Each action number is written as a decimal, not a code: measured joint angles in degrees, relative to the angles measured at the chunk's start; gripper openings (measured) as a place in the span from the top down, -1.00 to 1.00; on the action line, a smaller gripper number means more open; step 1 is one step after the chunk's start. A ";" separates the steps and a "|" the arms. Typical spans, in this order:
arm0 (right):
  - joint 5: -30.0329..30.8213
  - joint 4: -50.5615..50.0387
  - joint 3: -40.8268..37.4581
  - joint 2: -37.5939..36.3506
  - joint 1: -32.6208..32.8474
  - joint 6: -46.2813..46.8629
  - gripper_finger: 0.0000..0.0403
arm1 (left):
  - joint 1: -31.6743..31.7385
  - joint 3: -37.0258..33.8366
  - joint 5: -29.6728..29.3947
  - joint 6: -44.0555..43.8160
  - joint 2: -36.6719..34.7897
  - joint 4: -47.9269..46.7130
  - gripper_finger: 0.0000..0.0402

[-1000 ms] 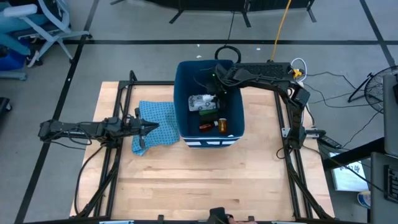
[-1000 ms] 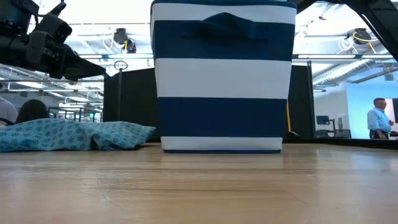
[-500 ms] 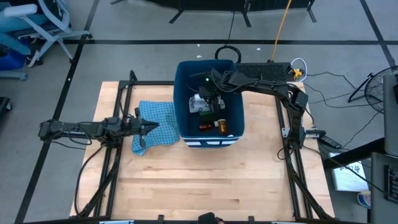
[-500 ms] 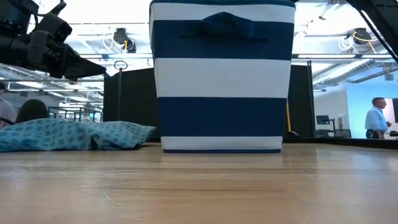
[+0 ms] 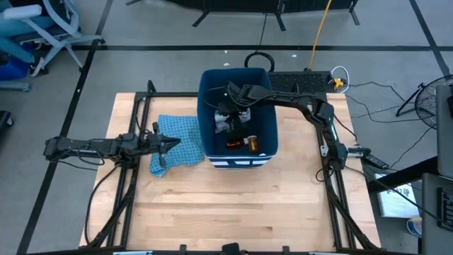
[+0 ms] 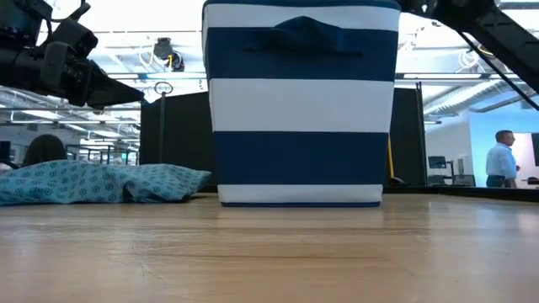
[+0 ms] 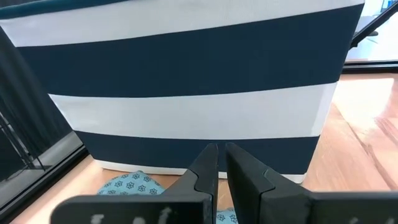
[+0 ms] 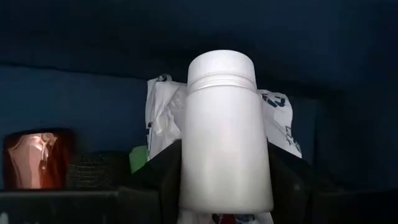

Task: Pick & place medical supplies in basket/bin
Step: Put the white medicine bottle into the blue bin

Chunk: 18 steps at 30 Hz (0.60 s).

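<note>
The bin [image 5: 202,117] is deep and dark blue inside, with blue and white stripes outside [image 6: 303,101]; it stands on the table's far middle. Inside lie an orange pill bottle [image 5: 253,144], a red piece [image 5: 232,145] and a white packet with dark print [image 8: 280,118]. My right gripper [image 5: 232,117] reaches down into the bin, shut on a white capped bottle [image 8: 222,137]. My left gripper [image 5: 173,145] is shut, hovering over the blue patterned cloth [image 5: 173,134] left of the bin. My right gripper pinches the white bottle by the lower part of its body [image 8: 186,186], one dark finger [image 8: 158,180] on each side. The fingers lie along the bottle, and its cap end [image 8: 221,65] sticks out beyond them. It slants down into the bin from the far right, holding the bottle over the items.
The blue patterned cloth [image 6: 93,181] lies bunched against the bin's left wall [image 7: 186,62]. A black mesh item [image 8: 96,168] and a green piece [image 8: 137,158] sit on the bin floor. People stand in the room beyond [image 6: 501,160]. Bare wood covers the table's near half [image 5: 233,205].
My right gripper has moved toward the table's left and near edge, and deeper into the bin, now over the white packet. My left arm has kept still.
</note>
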 joint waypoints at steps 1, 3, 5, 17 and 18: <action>-0.55 -0.08 0.00 0.53 -0.03 0.01 0.17 | 0.00 0.00 0.01 -0.03 0.01 -0.01 0.82; 0.12 -0.43 0.00 1.05 -0.03 0.25 0.17 | 0.00 0.00 0.01 -0.04 0.01 -0.01 0.82; -0.60 -1.10 -0.07 0.77 -0.33 0.36 0.17 | 0.00 0.00 0.03 -0.08 0.02 -0.02 0.82; -0.81 2.70 -0.26 -2.97 -0.56 4.58 -0.15 | 0.00 0.00 0.23 -0.20 0.02 -0.07 0.82; -0.71 2.92 -0.34 -3.57 -0.52 4.71 -0.19 | 0.00 0.00 0.26 -0.20 0.02 -0.07 0.82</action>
